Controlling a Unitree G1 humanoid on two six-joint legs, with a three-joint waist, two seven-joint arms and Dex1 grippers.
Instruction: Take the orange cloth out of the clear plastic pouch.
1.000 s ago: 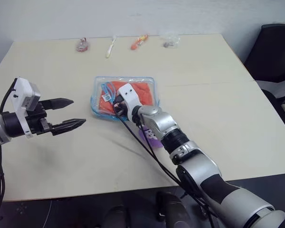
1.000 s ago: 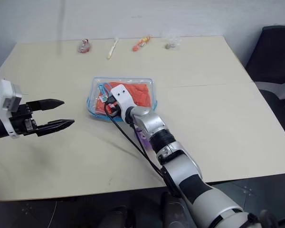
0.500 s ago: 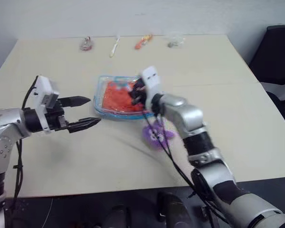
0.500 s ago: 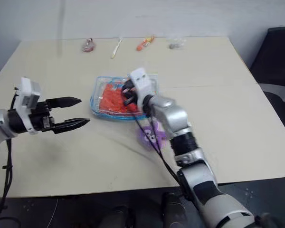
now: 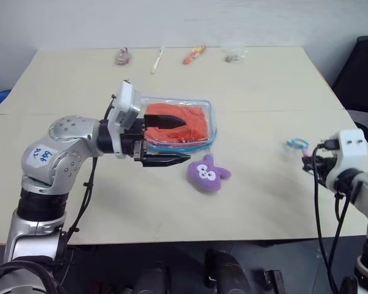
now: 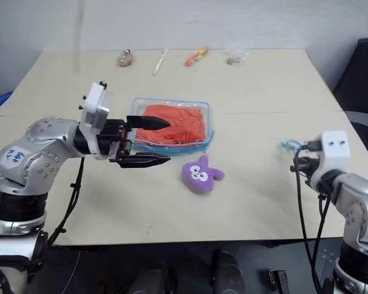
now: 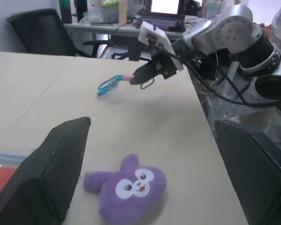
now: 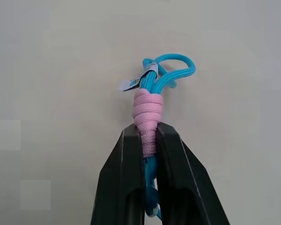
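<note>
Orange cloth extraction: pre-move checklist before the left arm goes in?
1. Left gripper open: ok, its black fingers are spread wide at the near left side of the clear plastic pouch with light-blue trim.
2. Bright orange-red folded cloth out of pouch: not ok, it lies inside.
3. Pouch mouth open: cannot tell.
4. Right gripper free to help: not ok, shut on a blue and pink cord loop, far to the right over the beige table.
5. Purple plush bunny clear of the pouch: ok, it lies on the table just in front of it, apart.
</note>
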